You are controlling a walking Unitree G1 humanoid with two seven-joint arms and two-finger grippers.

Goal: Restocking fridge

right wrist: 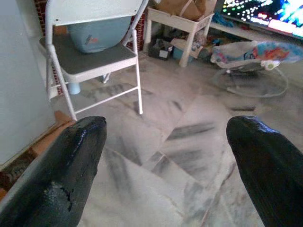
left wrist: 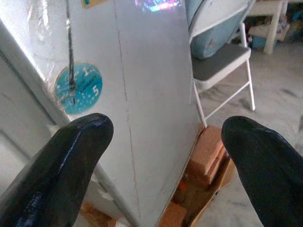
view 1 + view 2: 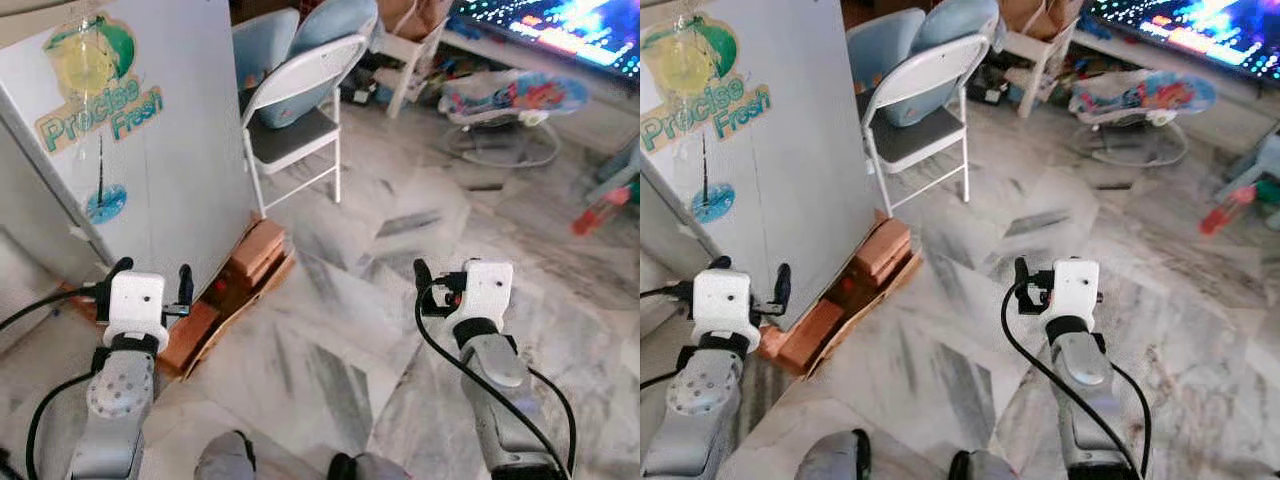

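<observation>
Left wrist view: fridge [image 2: 156,94] beyond left gripper [image 2: 165,156]

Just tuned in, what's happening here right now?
The robot stands on a marble floor facing the side of a white fridge that rests on bricks. Both arms are raised in front of it. The left gripper is open, close to the fridge's corner. The right gripper is also open, over bare floor. Neither one holds anything. A folding chair stands beyond the fridge, so restocking has not visibly begun.
</observation>
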